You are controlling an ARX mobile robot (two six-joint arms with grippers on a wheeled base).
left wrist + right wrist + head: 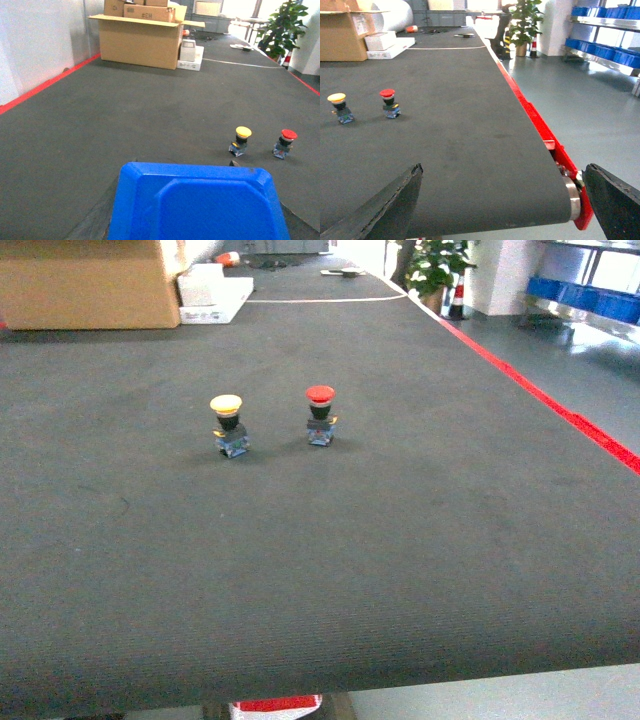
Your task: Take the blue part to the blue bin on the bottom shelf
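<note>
A bright-blue plastic piece with bevelled corners, the blue part (200, 205), fills the bottom of the left wrist view. My left gripper (183, 161) is shut on it; the part hides most of both fingers (95, 220). My right gripper (503, 170) is open and empty over the belt's near right end. Neither gripper shows in the head view. Blue bins (600, 50) sit in a row on a steel rack's lower shelf (600, 59) far right across the floor. More bins (620, 11) stand on the level above. I cannot tell which bin is the task's.
A yellow-capped button (229, 424) and a red-capped button (320, 414) stand on the dark conveyor belt (320, 570). Cardboard boxes (85, 285) and white boxes (212, 292) sit at its far end. A red rail (560, 415) edges the belt's right side. A potted plant (525, 22) stands beyond.
</note>
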